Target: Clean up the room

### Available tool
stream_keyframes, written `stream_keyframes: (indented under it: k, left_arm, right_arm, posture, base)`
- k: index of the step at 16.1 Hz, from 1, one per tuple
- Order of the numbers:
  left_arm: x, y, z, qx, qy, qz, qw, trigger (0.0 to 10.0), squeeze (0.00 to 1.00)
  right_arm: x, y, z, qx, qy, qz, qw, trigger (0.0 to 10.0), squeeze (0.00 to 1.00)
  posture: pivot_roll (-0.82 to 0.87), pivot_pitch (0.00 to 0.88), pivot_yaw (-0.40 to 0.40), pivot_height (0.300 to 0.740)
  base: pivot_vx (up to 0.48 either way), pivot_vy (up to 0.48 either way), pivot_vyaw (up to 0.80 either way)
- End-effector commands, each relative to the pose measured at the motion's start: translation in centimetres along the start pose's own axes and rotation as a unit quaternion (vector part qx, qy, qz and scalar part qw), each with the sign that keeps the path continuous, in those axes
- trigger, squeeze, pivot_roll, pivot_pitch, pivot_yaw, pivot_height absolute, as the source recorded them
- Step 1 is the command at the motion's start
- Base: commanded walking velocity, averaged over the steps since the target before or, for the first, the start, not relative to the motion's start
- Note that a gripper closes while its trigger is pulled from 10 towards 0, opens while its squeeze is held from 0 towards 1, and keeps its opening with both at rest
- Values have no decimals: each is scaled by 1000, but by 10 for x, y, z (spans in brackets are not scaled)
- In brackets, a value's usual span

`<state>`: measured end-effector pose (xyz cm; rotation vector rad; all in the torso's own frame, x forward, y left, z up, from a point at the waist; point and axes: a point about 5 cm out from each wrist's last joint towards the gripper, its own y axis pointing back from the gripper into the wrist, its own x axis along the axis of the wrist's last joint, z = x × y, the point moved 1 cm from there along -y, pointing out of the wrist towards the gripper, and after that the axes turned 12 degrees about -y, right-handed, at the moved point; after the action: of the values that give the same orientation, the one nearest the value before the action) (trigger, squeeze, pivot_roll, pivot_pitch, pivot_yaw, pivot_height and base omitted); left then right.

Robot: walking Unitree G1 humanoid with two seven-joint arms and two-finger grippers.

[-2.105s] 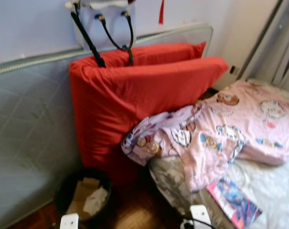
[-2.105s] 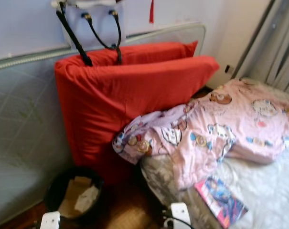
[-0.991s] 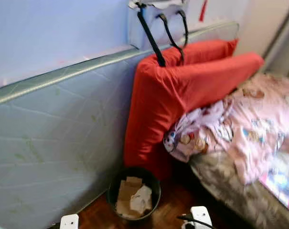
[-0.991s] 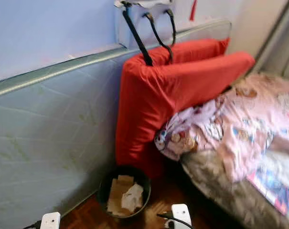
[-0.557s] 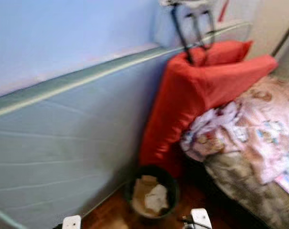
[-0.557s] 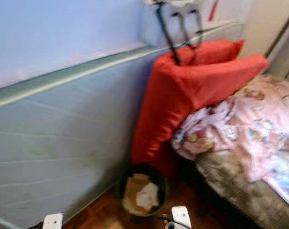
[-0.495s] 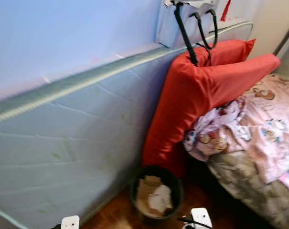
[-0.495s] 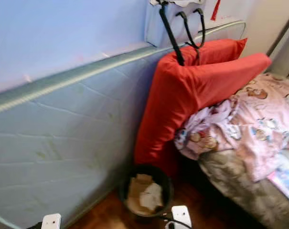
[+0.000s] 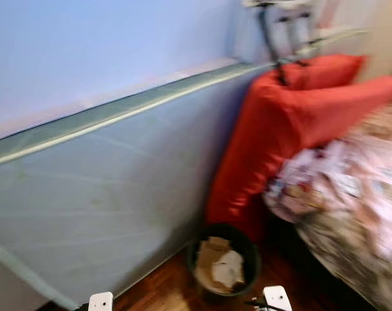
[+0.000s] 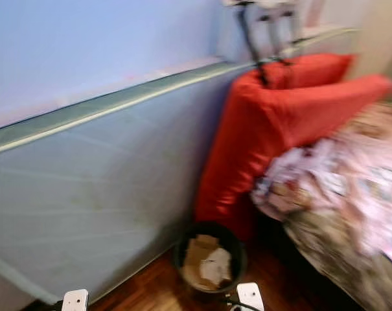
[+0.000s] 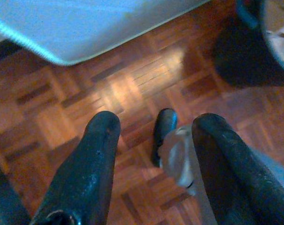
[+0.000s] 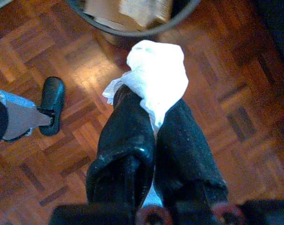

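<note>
In the right wrist view, my right gripper is shut on a crumpled white tissue that sticks out past the fingertips. It hangs over the parquet, just short of the rim of a black waste bin. The bin stands on the floor at the foot of the red cushions and holds brown card and white paper. My left gripper is open over bare parquet, with nothing between its fingers.
A grey-blue mattress leans on the wall to the left of the bin. A bed with a pink patterned duvet lies to the right. A white handbag hangs above the cushions. My black foot rests on the floor.
The whole picture has shifted right and blurred, so the camera has turned left. The bin now sits nearer the bottom centre. The things themselves have not moved.
</note>
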<state>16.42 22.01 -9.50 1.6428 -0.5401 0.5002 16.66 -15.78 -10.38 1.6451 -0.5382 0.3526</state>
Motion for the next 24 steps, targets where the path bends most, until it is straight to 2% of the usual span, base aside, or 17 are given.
stream_keyframes:
  k: [1, 4, 6, 10, 16, 20, 24]
  left_arm:
    - [-4, 1, 0, -2, -4, -8, 1000, 10000, 0]
    - [-3, 1, 0, -1, -3, -7, 1000, 10000, 0]
    - [-3, 1, 0, 1, -1, -7, 1000, 10000, 0]
    - [-2, 0, 0, 5, 2, -7, 1000, 10000, 0]
    - [-2, 0, 0, 8, 4, -8, 1000, 10000, 0]
    - [-3, 0, 0, 9, 5, -8, 1000, 10000, 0]
    - [-3, 0, 0, 10, 5, -8, 1000, 10000, 0]
  right_arm:
    - [1, 0, 0, 0, 2, 2, 1000, 10000, 0]
    - [1, 0, 0, -1, 1, 2, 1000, 10000, 0]
    - [1, 0, 1, -5, -16, 5, 1000, 10000, 0]
    - [2, 0, 0, -2, -19, 7, 1000, 10000, 0]
    - [2, 0, 1, -4, -13, 5, 1000, 10000, 0]
    - [3, 0, 1, 0, 9, 0, 1000, 10000, 0]
    - [2, 0, 2, -3, 3, 0, 1000, 10000, 0]
  posture:
    - [50, 0, -50, 740]
    - [48, 0, -53, 740]
    - [49, 0, -54, 740]
    - [50, 0, -54, 740]
    - [50, 0, -57, 740]
    - [50, 0, -57, 740]
    - [50, 0, -57, 740]
  base:
    - [0, 0, 800]
    - [0, 0, 615]
    - [0, 0, 0]
    - [0, 0, 0]
    - [0, 0, 0]
    - [0, 0, 223]
    - [0, 0, 0]
